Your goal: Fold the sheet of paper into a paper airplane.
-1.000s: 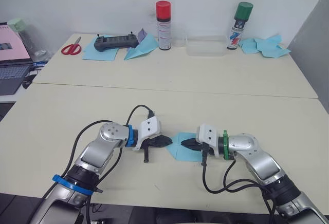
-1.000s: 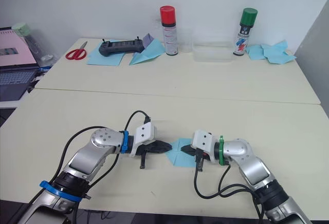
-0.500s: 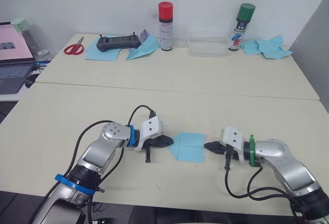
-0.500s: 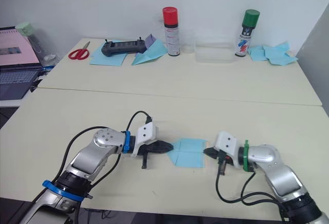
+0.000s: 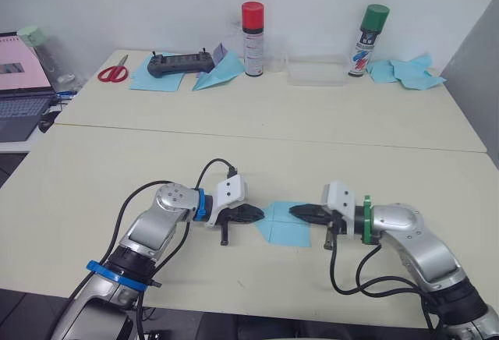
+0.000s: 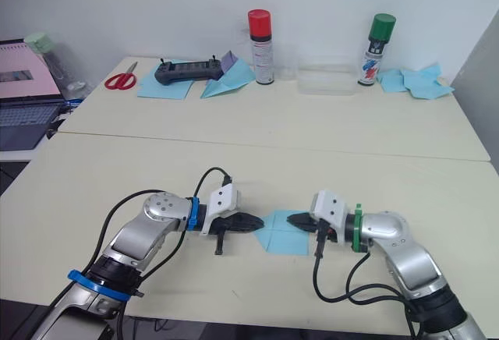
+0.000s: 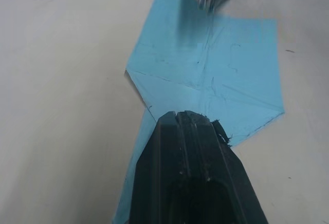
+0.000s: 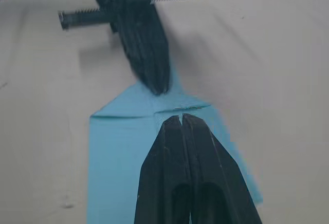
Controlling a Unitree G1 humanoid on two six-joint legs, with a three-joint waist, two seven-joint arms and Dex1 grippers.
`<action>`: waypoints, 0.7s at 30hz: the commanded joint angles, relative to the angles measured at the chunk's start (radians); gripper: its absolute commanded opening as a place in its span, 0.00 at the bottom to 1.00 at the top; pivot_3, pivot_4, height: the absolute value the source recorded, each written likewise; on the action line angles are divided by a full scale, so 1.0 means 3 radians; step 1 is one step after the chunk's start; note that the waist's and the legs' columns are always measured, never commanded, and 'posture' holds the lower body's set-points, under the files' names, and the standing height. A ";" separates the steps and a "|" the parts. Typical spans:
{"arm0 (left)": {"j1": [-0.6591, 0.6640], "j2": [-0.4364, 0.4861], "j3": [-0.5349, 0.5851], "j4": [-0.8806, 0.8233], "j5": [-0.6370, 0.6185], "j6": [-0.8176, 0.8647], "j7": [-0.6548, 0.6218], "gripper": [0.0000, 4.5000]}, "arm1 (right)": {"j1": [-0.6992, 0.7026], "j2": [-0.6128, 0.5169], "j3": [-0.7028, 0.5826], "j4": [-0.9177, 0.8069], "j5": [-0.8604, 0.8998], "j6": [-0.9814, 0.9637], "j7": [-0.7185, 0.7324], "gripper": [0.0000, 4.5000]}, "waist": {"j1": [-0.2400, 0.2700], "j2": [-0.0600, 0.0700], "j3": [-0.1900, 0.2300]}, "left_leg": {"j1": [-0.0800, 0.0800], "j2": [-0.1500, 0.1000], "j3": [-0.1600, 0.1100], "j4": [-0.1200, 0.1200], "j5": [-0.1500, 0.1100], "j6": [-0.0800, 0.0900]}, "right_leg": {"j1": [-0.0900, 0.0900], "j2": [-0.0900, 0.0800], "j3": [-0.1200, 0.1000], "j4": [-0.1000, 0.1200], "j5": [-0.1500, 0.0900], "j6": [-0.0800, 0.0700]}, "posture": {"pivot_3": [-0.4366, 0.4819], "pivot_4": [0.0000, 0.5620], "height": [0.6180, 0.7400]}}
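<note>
The light-blue sheet of paper (image 5: 285, 227) lies flat on the near table between my two arms. It has crease lines and a folded point toward my left arm. My left gripper (image 5: 256, 215) is shut, and its tip rests on that pointed end (image 7: 205, 75). My right gripper (image 5: 295, 211) is also shut, with its tips (image 8: 180, 119) low over the middle of the sheet. The two grippers point at each other a short gap apart. I cannot tell whether the right tips touch the paper.
On the far table stand a red-capped spray can (image 5: 250, 30), a green-capped can (image 5: 371, 30) and a clear box (image 5: 316, 72). There too lie a black controller (image 5: 179, 62), red scissors (image 5: 112, 71), a blue paper dart (image 5: 217, 76) and crumpled blue scraps (image 5: 405, 71). A laptop (image 5: 19, 83) sits far left.
My right gripper first drew back to the right off the sheet, then came left again over its middle. The sheet now lies flatter. My left gripper has held its place.
</note>
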 commanded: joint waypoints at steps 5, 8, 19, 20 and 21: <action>-0.0026 -0.0118 0.0104 -0.0400 -0.0305 0.0433 0.0055 0.00 | -0.0141 0.0074 0.0211 0.0297 -0.0316 -0.0026 -0.0070 0.01 | -0.0003 -0.0001 0.0001 | 0.0000 0.0001 -0.0001 0.0000 0.0000 0.0000 | -0.0002 0.0001 -0.0001 0.0001 0.0001 0.0000 | 0.48 0.27 1.00; -0.0028 -0.0172 0.0070 -0.0469 -0.0297 0.0490 0.0130 0.00 | -0.0097 0.0048 0.0211 0.0274 -0.0307 -0.0023 -0.0040 0.01 | -0.0004 -0.0001 0.0001 | -0.0002 0.0001 -0.0001 -0.0001 0.0000 0.0000 | -0.0003 0.0001 -0.0001 0.0000 0.0001 0.0000 | 0.48 0.27 1.00; 0.0170 0.0112 0.0031 0.0006 0.0080 0.0062 0.0224 0.00 | -0.0027 0.0003 0.0153 0.0201 -0.0283 0.0021 -0.0042 0.01 | -0.0002 0.0000 0.0000 | -0.0003 0.0002 -0.0001 -0.0003 0.0000 0.0000 | -0.0003 0.0001 -0.0002 -0.0003 0.0000 0.0000 | 0.48 0.27 1.00; 0.0178 0.0146 0.0065 0.0047 0.0080 0.0040 0.0242 0.00 | -0.0017 -0.0006 0.0147 0.0195 -0.0282 0.0020 -0.0042 0.01 | -0.0002 0.0000 0.0000 | -0.0003 0.0002 -0.0001 -0.0003 0.0000 0.0000 | -0.0003 0.0001 -0.0002 -0.0003 0.0000 0.0000 | 0.48 0.27 1.00; 0.0184 0.0172 0.0095 0.0067 0.0069 0.0032 0.0251 0.00 | -0.0010 -0.0014 0.0141 0.0190 -0.0278 0.0021 -0.0039 0.01 | -0.0003 0.0000 0.0000 | -0.0001 0.0002 -0.0001 -0.0003 0.0000 0.0000 | -0.0002 0.0001 -0.0002 -0.0002 0.0000 0.0000 | 0.48 0.27 1.00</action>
